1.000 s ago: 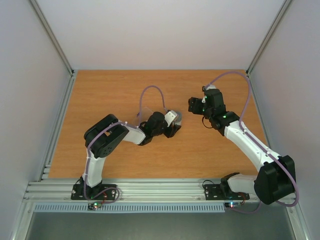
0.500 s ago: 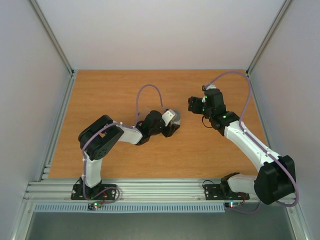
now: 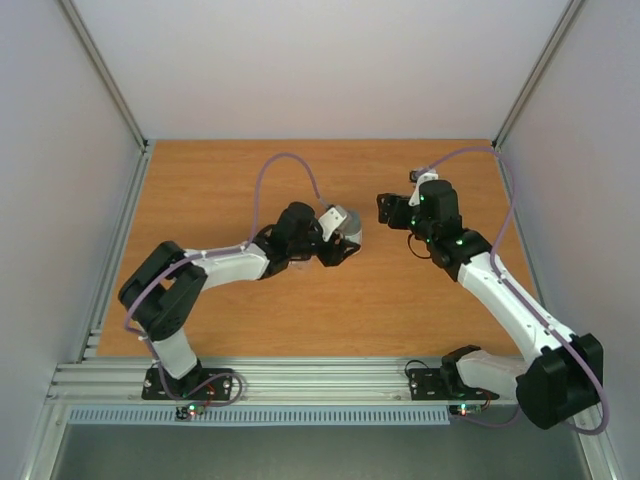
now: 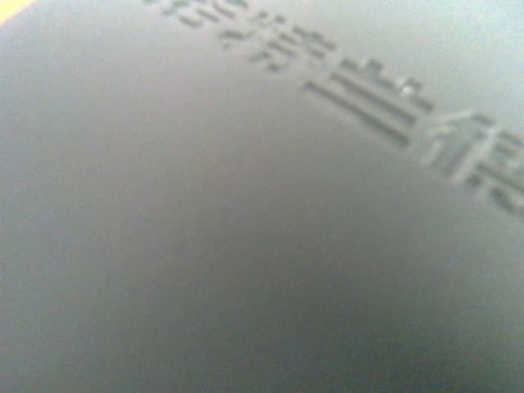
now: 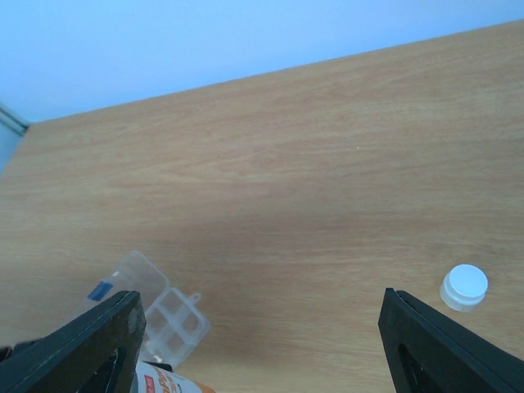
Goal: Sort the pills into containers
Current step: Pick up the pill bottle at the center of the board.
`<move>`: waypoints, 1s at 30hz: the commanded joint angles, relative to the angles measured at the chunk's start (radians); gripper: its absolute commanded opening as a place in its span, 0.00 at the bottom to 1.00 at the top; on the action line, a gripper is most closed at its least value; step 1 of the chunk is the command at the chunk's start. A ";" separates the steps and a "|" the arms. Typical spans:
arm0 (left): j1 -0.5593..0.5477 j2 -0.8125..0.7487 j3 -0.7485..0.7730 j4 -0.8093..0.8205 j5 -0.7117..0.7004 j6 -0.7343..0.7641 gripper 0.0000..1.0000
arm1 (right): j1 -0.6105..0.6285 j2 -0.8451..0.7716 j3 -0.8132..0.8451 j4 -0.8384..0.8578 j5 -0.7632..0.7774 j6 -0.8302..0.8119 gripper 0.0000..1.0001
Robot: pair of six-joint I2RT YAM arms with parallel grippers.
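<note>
Clear plastic hinged pill box (image 5: 168, 311) is lying open on the wooden table (image 5: 327, 164); pills too small to see. Probably light, stiff, slippery, so pinching its side walls looks best. Right gripper (image 5: 260, 301) is hanging spread, empty. Left gripper (image 3: 340, 238): cannot tell, as a grey embossed surface (image 4: 246, 229) is filling its view.

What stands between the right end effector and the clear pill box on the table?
The left end effector does. In the right wrist view the open right end effector hangs over bare wood, and the pill box lies beside one finger. An orange labelled thing shows by the box, at the bottom edge.
</note>
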 commanded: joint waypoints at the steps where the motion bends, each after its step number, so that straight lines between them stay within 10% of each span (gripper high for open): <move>1: 0.017 -0.100 0.092 -0.165 0.124 0.014 0.44 | 0.003 -0.100 -0.028 0.001 -0.089 -0.028 0.81; 13: 0.062 -0.246 0.261 -0.594 0.347 0.034 0.44 | 0.003 -0.325 0.000 -0.097 -0.287 -0.067 0.83; 30: 0.080 -0.405 0.268 -0.777 0.506 0.073 0.43 | 0.004 -0.390 0.088 -0.222 -0.790 -0.211 0.83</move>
